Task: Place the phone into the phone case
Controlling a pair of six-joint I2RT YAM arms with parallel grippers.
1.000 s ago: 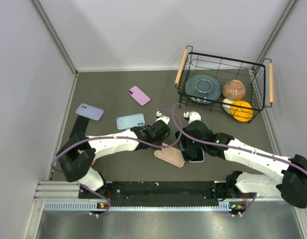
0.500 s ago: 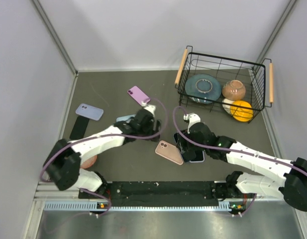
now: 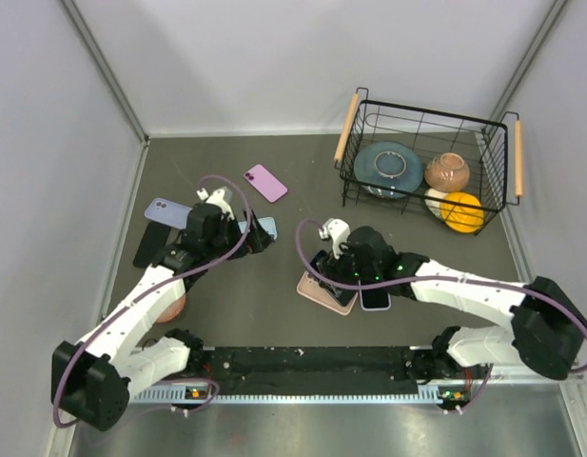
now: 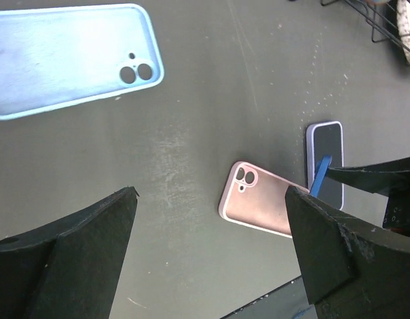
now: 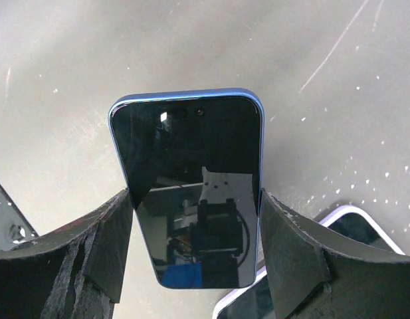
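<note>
Two arms, split roles: right gripper (image 5: 193, 234) is clamping the phone (image 5: 187, 166) by its long edges, tilted, low by the pink case (image 4: 258, 209), likely for seating. Left gripper (image 4: 208, 203) is hanging wide open, empty, well aside.

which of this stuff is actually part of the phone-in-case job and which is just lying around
In the job:
- blue phone
- pink case, probably the one it goes into

Lying about:
- lilac phone
- light blue case
- lavender case
- purple case or phone, cannot tell which
- basket
</note>
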